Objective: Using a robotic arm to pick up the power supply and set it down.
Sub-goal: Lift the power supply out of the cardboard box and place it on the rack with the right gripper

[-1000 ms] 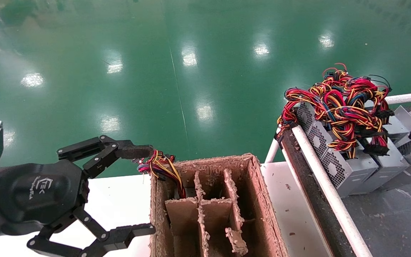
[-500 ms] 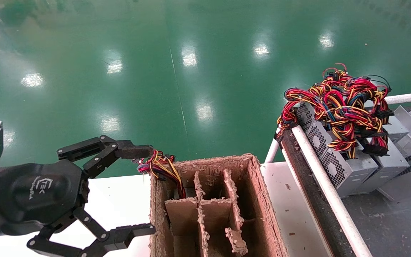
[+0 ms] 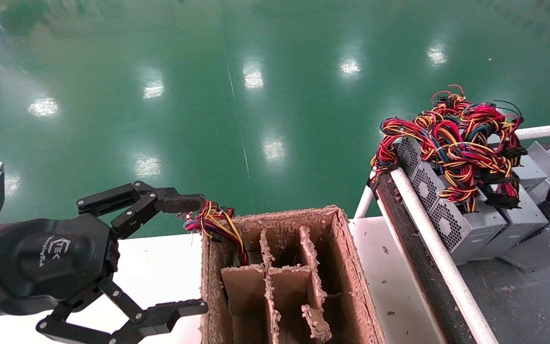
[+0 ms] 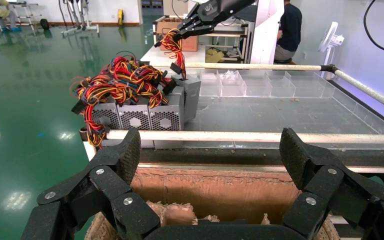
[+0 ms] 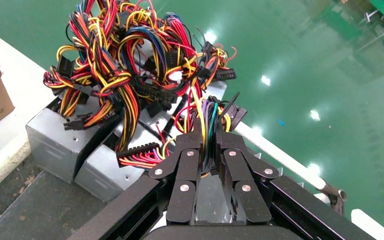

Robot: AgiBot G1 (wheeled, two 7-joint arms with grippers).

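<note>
1. The right pincer (image 5: 209, 150) is seen in its wrist view clamped on the wire bundle (image 5: 207, 117) of one power supply (image 3: 544, 246), not on its metal case. From the head view that unit appears tilted at the 3 o'clock edge, beside the row of power supplies (image 3: 466, 224) on the dark tray (image 3: 518, 296). If the wires slide between the fingers, the box could be dropped.

2. The held wires lie close to the tangled looms (image 5: 125, 65) of the neighbouring units. If strands are caught, a neighbour could be dragged or tipped during lifting.

3. A box hung from its cable is judged likely to swing; the white rail (image 3: 439, 258) or the next case could be struck.

4. The left pincer (image 3: 191, 255) is held wide apart at 8 o'clock, beside the divided cardboard box (image 3: 356, 277) on the white surface (image 3: 160, 272). Its upper finger is close to loose wires (image 3: 213, 222) spilling from the box's far-left cell; contact cannot be told, and snagging is possible if that arm is moved.

5. The cardboard partitions look frayed, so a swinging unit could be caught on them.
</note>
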